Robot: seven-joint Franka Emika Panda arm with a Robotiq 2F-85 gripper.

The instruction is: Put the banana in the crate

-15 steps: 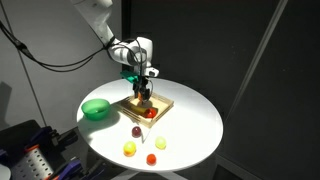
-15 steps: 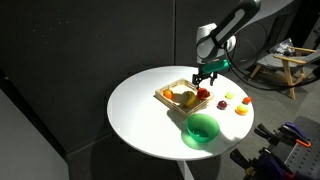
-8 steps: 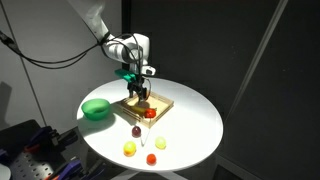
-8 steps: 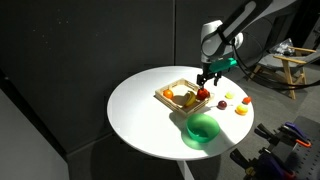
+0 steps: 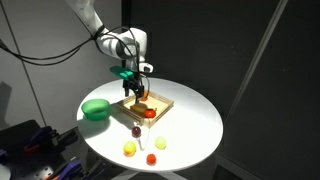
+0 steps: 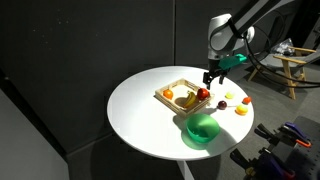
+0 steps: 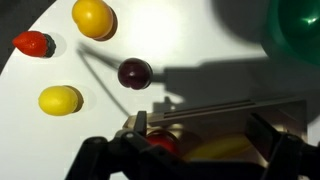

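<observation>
The banana [image 6: 190, 99] lies in the light-wood crate [image 6: 172, 90] beside a red fruit [image 6: 203, 94] and an orange piece. In the wrist view the banana [image 7: 215, 150] shows dimly in shadow between the fingers, inside the crate [image 7: 230, 107]. My gripper [image 5: 135, 88] hangs open and empty a little above the crate [image 5: 160, 103]. It shows in the other exterior view [image 6: 213, 78] by the crate's right corner, and in the wrist view [image 7: 200, 135] with its fingers spread wide.
A round green bowl [image 5: 96, 108] [image 6: 203, 128] stands on the white round table next to the crate. Loose small fruits lie near the table edge: a dark purple one [image 7: 134, 72], yellow ones [image 7: 59, 99] [image 7: 92, 17] and a red one [image 7: 32, 43].
My gripper has risen a little higher above the crate, still open. The banana stays in the crate.
</observation>
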